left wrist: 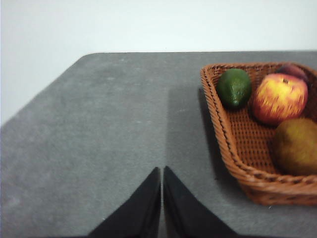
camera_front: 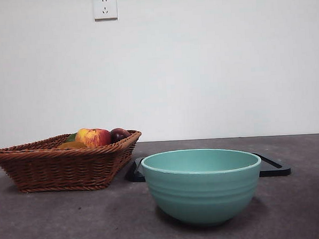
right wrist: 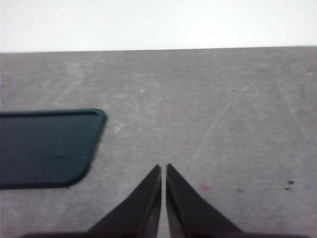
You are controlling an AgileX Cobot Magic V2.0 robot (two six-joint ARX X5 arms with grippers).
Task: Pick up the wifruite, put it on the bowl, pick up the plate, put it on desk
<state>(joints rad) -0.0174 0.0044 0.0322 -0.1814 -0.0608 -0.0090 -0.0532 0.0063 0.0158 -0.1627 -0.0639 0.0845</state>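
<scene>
The wifruite (left wrist: 296, 146), brown-orange and oval, lies in a brown wicker basket (left wrist: 233, 148); only its top (camera_front: 70, 145) peeks over the rim in the front view. The teal-green bowl (camera_front: 202, 187) stands empty on the dark grey desk (camera_front: 47, 222), near and right of centre. Behind it lies the plate, a flat black rectangular tray (camera_front: 271, 167), also seen in the right wrist view (right wrist: 47, 148). My left gripper (left wrist: 162, 171) hovers shut and empty over bare desk beside the basket. My right gripper (right wrist: 163, 168) is shut and empty over the desk near the tray's corner.
The basket (camera_front: 65, 164) on the left also holds a red-yellow apple (camera_front: 93, 137), a dark plum (camera_front: 119, 134) and a green fruit (left wrist: 235, 88). A white wall with a socket (camera_front: 105, 6) stands behind the desk. Neither arm shows in the front view.
</scene>
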